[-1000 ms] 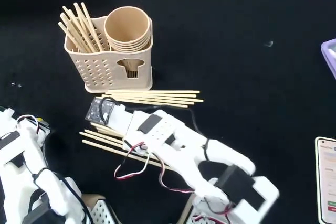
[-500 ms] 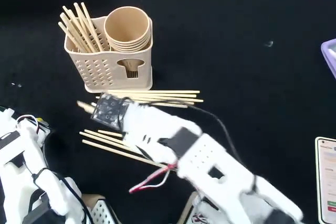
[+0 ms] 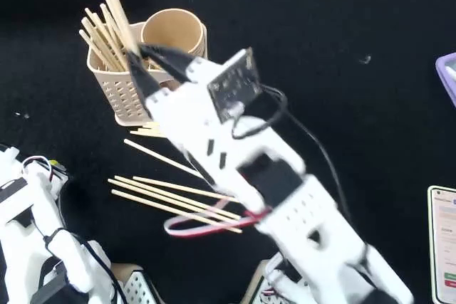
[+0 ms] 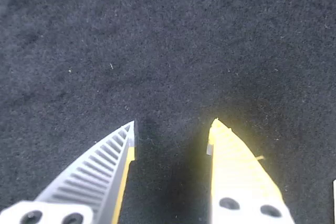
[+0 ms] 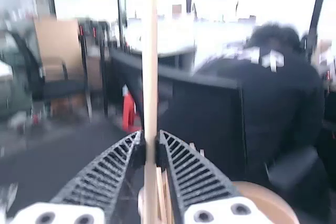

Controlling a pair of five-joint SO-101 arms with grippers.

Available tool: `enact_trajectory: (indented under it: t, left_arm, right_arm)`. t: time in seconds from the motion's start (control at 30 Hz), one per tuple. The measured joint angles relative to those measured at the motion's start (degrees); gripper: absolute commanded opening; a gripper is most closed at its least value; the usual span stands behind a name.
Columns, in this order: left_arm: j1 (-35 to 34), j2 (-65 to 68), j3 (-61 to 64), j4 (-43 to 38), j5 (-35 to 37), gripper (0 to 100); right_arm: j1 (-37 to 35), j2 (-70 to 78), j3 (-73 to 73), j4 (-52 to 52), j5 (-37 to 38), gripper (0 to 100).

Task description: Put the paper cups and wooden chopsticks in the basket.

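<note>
The left tool is being held over the black worktop, with its two fingers being shown spread apart. One finger is being seen as a pale grey ribbed blade with a yellow inner edge; the other finger is being lit yellow across its ribbed face. Both tips are being pointed towards the centre of the frame. In the gap between them, bare dark worktop is being shown. The worktop's fuzzy surface is being dotted by a few tiny pale specks.
</note>
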Motion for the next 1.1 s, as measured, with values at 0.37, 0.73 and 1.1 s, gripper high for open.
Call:
enact_trajectory:
  t: [0.37,0.73,1.1]
  left_arm:
    - [0.00,0.00,0.00,0.00,0.00,22]
    - [0.00,0.00,0.00,0.00,0.00,22]
    - [0.00,0.00,0.00,0.00,0.00,22]
  right_arm:
    - [-0.18,29.36,-24.09,-14.77,-0.53,1.1]
    - [4.48,45.98,-32.26,-14.77,-0.53,1.1]
    - [6.33,47.03,-31.30,-14.77,-0.53,7.4]
